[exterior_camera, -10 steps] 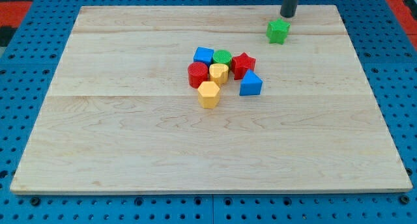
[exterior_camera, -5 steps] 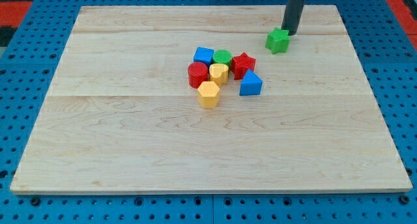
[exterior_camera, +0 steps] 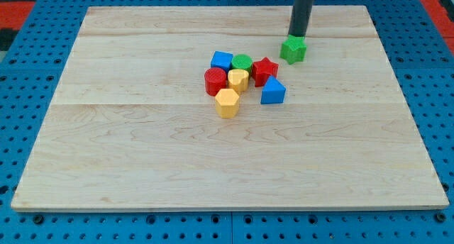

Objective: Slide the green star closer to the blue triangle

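Observation:
The green star (exterior_camera: 293, 50) lies on the wooden board (exterior_camera: 142, 152), up and to the right of a cluster of blocks. My tip (exterior_camera: 297, 35) touches the star's top edge from the view's top. The blue triangle (exterior_camera: 272, 91) sits at the cluster's right side, below and slightly left of the star. A red star (exterior_camera: 264, 70) lies between the two, just left of the line joining them.
The cluster also holds a blue cube (exterior_camera: 222, 60), a green cylinder (exterior_camera: 242, 62), a red cylinder (exterior_camera: 215, 81), a small yellow block (exterior_camera: 238, 80) and a yellow hexagon (exterior_camera: 227, 102). A blue pegboard surrounds the board.
My tip moved down and left from behind the green star and pushed it down-left, nearer the red star and the blue triangle. The cluster has not moved.

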